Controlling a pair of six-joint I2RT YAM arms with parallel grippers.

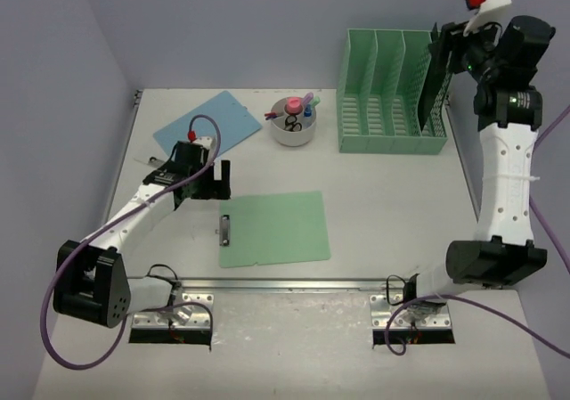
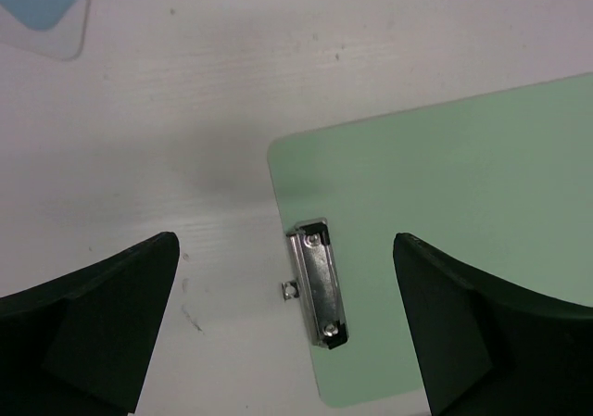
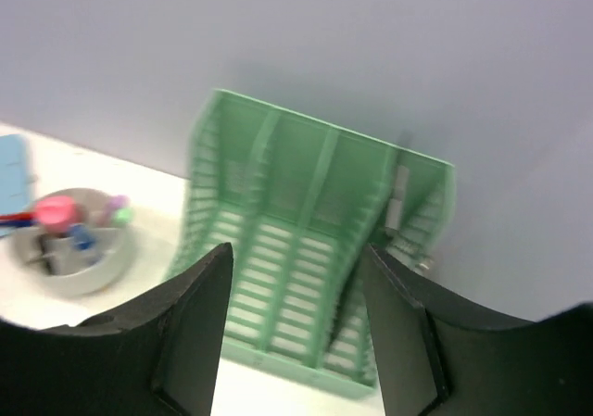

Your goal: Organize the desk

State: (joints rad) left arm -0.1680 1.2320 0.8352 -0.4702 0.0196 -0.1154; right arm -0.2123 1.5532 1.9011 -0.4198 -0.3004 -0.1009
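Starting at the near edge: the rail (image 1: 285,284) runs along the front of the desk (image 1: 383,222), which spreads flat under both arms out to the lavender walls. Just beyond the rail lies the green clipboard (image 1: 276,229). It is flat on the desk, its long axis running left to right, with its metal clip (image 2: 318,286) on the short end that faces the left arm. That is the relation to watch.

The left gripper (image 2: 285,240) hovers over that clip end with its fingers spread wide and nothing in them. In the wrist view the clip sits between and below the two fingers. The board itself stretches away to the gripper's right, so I judge any pickup has to come at the clip end, and the left arm is clearly the nearer one.

Farther back there is a blue board (image 1: 207,122) flat on the desk and a white bowl (image 1: 294,126) of small items beside it. At the far right stands the mint file rack (image 1: 383,97), with a dark board (image 1: 430,84) upright in its rightmost slot. The right gripper (image 3: 296,249) is high above the rack, its fingers apart and nothing between them, well away from the green clipboard.
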